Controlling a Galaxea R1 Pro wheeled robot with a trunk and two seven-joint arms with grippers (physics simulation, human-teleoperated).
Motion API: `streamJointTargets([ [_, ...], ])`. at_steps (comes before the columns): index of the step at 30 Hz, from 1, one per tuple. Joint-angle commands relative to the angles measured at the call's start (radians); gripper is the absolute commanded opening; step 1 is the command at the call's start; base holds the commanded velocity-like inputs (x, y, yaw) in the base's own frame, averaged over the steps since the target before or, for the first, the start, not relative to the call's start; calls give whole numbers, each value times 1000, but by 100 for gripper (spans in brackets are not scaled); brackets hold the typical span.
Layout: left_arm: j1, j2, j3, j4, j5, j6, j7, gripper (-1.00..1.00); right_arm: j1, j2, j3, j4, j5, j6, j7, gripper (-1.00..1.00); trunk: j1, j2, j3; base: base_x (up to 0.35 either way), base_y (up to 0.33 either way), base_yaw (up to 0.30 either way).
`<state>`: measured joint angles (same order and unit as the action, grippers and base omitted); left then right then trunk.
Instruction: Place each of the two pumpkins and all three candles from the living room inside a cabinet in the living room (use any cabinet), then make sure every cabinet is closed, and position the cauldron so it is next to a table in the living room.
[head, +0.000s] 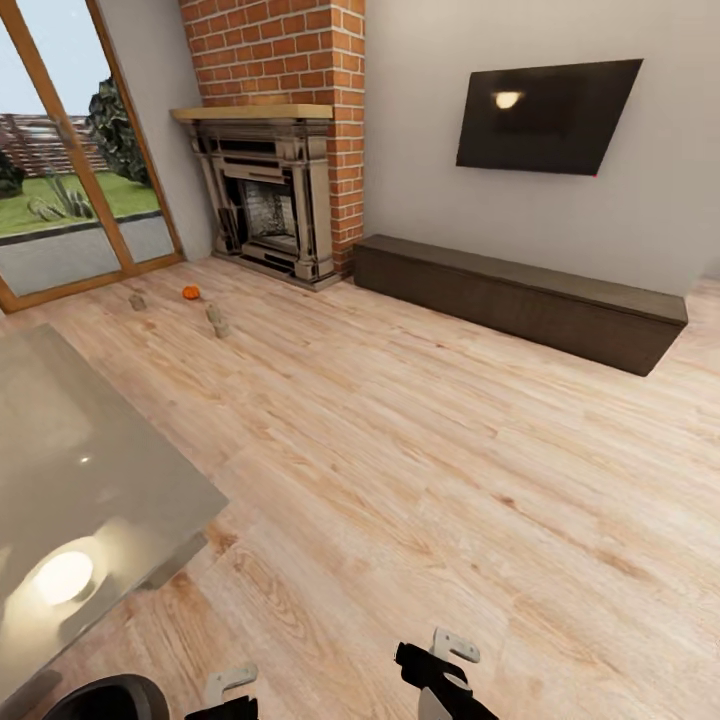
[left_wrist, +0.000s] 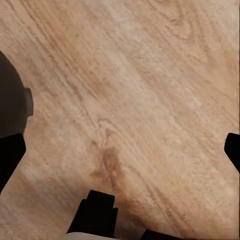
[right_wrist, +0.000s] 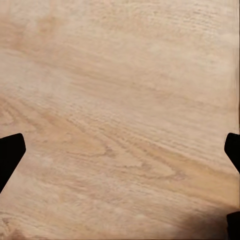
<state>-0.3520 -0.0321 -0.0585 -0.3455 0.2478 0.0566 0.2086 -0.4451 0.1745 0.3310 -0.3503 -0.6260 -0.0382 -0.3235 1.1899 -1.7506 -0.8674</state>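
One small orange pumpkin (head: 190, 292) lies on the wood floor in front of the fireplace. A grey-tan candle (head: 137, 300) sits to its left. More candle shapes (head: 217, 320) lie to its right, too small to count. The long dark cabinet (head: 520, 295) stands along the far wall under the TV, its fronts flush. The grey shiny table (head: 90, 470) fills the near left. The black cauldron (head: 105, 698) (left_wrist: 12, 105) sits beside my left gripper (head: 232, 690) (left_wrist: 120, 152). Both it and my right gripper (head: 440, 665) (right_wrist: 120, 150) hang open over bare floor, holding nothing.
A carved fireplace (head: 265, 205) under a brick chimney stands at the back. Left of it is a glass patio door (head: 70, 190). A TV (head: 545, 115) hangs on the white wall. Wide wood floor (head: 420, 450) stretches between me and the cabinet.
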Motion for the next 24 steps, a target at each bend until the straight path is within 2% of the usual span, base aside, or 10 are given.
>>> streamJointTargets([
  [1,1,0,-7,-3,10,-13,7,100,-1,0,6,1,-22,-4,-6,100,0,0,-1,0,0,-279],
  [5,2,-4,-9,21,9,-72,8,100,-1,0,5,1,-48,-3,-6,100,0,0,-1,0,0,-279],
  [15,2,-4,-9,32,8,-84,8,100,-1,0,5,1,-52,-4,-6,100,0,0,-1,13,0,-278],
  [24,2,-5,-10,33,8,-86,9,100,-1,0,5,2,-52,-14,-6,100,0,0,-1,249,-2,-262],
])
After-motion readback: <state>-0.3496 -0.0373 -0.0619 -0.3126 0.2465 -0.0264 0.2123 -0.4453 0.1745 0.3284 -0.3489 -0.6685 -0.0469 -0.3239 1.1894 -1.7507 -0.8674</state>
